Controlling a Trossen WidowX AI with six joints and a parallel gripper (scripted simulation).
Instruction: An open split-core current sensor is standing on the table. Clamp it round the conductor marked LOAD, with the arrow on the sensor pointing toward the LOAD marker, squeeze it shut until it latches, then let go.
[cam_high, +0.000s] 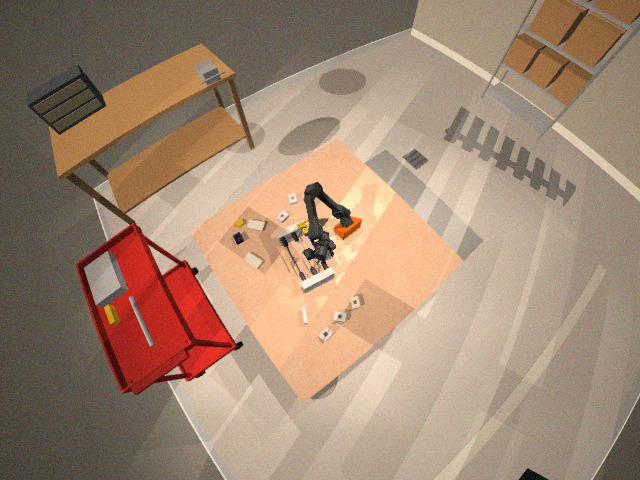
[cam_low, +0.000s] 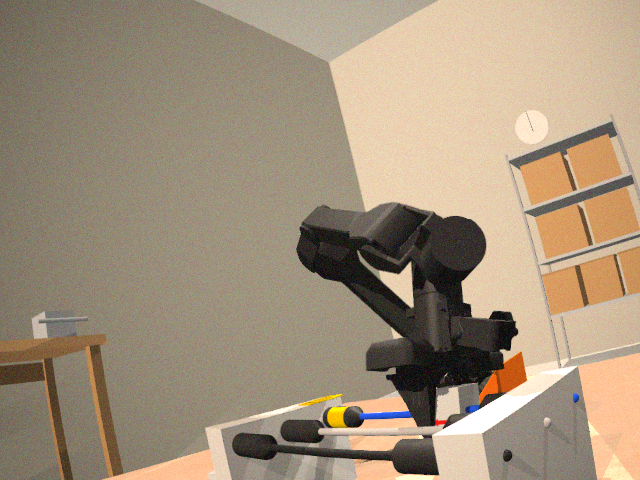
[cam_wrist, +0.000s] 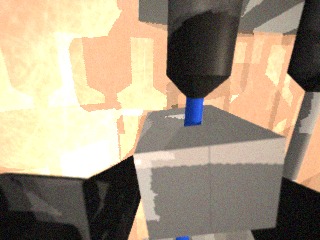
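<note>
The grey, box-shaped split-core sensor (cam_wrist: 210, 180) sits right between the pincer's dark fingers, clamped from both sides. It's wrapped round the blue conductor (cam_wrist: 193, 111), which enters its top face just ahead of the pincer and reappears below. A seam runs down its near face; the halves look closed.

Workshop: red tool cart (cam_high: 135, 233), wooden workbench (cam_high: 135, 101), storage rack (cam_high: 552, 48).

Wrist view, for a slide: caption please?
Gripper squeezing the grey split-core sensor shut around the blue conductor.
</note>
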